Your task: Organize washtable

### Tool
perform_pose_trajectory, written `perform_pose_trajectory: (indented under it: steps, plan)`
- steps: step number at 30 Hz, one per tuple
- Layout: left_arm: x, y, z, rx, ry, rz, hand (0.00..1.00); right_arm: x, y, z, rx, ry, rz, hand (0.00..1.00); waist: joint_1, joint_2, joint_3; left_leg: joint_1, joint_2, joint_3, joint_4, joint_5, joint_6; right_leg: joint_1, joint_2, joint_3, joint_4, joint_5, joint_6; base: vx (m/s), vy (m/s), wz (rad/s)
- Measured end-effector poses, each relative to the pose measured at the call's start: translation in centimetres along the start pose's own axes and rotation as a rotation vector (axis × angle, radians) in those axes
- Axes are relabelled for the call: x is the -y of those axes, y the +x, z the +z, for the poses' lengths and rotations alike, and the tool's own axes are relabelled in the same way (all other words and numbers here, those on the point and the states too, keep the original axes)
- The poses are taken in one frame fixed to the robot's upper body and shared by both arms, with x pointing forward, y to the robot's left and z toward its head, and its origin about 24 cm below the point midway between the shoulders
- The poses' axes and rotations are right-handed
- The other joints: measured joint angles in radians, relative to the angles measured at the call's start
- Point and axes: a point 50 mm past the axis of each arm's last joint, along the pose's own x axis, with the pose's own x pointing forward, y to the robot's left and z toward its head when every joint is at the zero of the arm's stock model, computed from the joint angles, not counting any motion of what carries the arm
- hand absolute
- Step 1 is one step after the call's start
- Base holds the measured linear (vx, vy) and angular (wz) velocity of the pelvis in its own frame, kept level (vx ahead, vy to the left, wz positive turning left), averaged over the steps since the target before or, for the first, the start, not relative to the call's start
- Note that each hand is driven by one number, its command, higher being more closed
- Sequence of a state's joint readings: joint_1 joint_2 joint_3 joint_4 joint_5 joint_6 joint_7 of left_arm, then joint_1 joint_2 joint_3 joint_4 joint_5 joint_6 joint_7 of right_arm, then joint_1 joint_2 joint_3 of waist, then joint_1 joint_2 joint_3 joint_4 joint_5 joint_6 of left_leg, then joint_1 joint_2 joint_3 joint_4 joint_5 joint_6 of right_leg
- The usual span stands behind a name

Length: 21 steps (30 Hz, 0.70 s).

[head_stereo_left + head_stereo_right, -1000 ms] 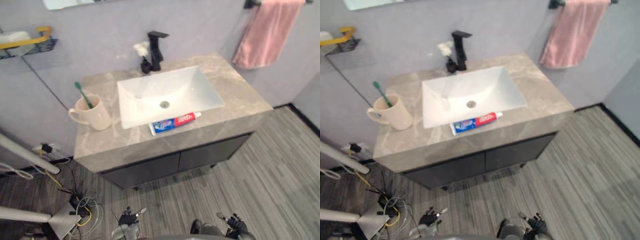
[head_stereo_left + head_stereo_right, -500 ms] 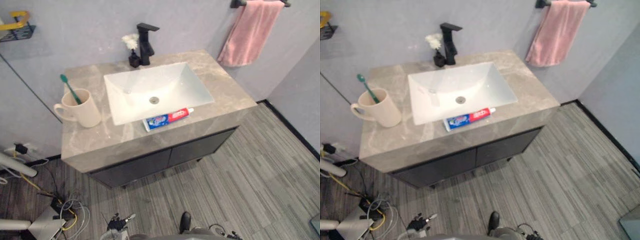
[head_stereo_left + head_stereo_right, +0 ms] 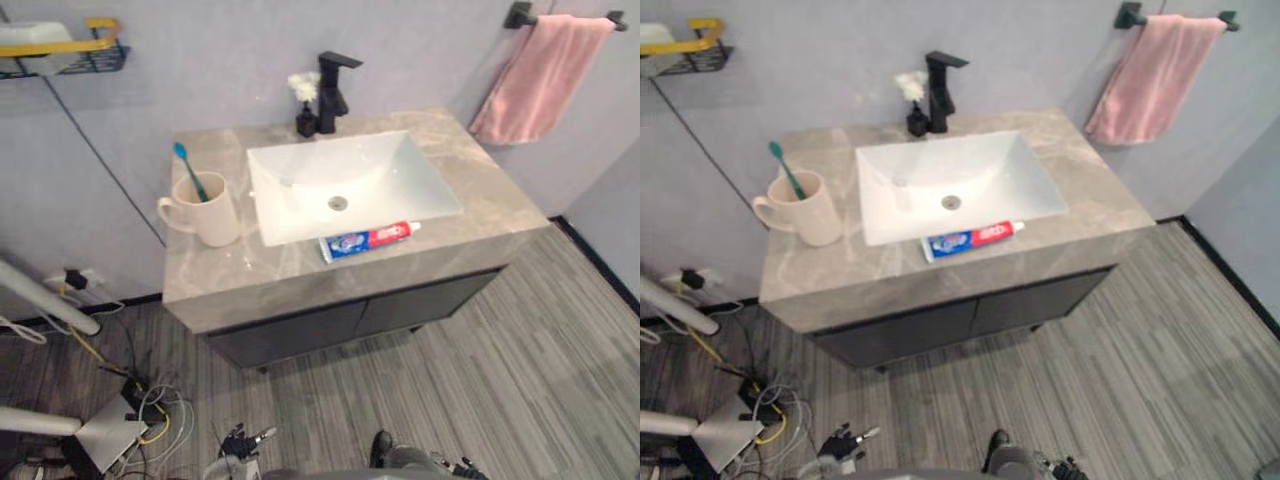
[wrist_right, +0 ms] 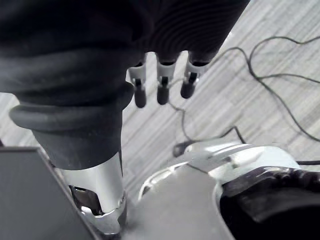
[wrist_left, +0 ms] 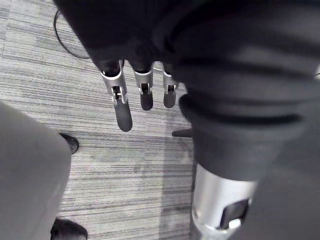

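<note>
Both hands hang low over the striped grey floor and hold nothing: the left hand point(image 5: 121, 107) and the right hand point(image 4: 161, 90) have their fingers straight. On the marble countertop point(image 3: 480, 190), a blue-and-red toothpaste tube point(image 3: 368, 240) lies just near of the white rectangular basin point(image 3: 350, 185), its print unreadable. To the left stands a cream mug point(image 3: 205, 210) holding a teal toothbrush point(image 3: 190, 172).

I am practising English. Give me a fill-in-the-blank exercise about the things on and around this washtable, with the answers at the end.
Standing in the mug is a ____.
The tube lying in front of the sink holds ____.
The towel on the wall bar is ____.
Answers: toothbrush; toothpaste; pink.
</note>
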State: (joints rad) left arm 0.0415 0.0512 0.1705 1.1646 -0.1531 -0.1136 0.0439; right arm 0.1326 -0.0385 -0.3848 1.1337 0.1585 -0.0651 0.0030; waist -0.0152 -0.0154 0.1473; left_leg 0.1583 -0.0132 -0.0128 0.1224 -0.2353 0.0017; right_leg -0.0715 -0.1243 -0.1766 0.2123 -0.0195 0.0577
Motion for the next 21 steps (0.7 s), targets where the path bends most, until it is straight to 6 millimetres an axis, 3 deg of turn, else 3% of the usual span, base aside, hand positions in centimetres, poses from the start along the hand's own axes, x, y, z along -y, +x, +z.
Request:
perform_pose_trajectory:
  steps: [5,14,17,21]
  plan:
    - [-0.4,0.0,0.2,0.012,-0.028,0.020,0.00,-0.2,-0.1,-0.6,-0.019,0.033,-0.003,0.00,0.005,-0.019,-0.011,-0.027,-0.007,-0.077,0.026,0.000,0.000,0.014,-0.016,0.031,0.011,-0.047,0.017,0.07,0.006,0.49]
    - [-0.3,0.0,0.4,0.027,-0.059,0.027,0.00,0.1,-0.1,-1.0,-0.047,-0.024,-0.018,0.00,0.031,-0.023,-0.014,-0.068,-0.004,-0.219,0.057,0.023,-0.016,0.126,-0.022,-0.128,-0.079,-0.065,0.028,0.01,-0.056,0.59]
    - [-0.5,-0.1,0.6,0.039,-0.061,0.031,0.00,0.1,-0.2,-1.1,-0.055,-0.006,-0.024,0.00,0.031,-0.030,-0.017,-0.098,-0.003,-0.135,0.070,0.061,-0.022,0.135,-0.039,-0.158,-0.078,-0.065,0.028,-0.07,-0.022,0.53]
    - [-0.5,-0.1,0.4,0.033,-0.058,0.030,0.00,0.1,-0.2,-1.2,-0.057,0.018,-0.028,0.00,0.029,-0.026,-0.018,-0.087,0.013,-0.071,0.029,0.071,-0.014,0.141,-0.025,-0.159,-0.096,-0.069,0.033,-0.12,-0.021,0.10]
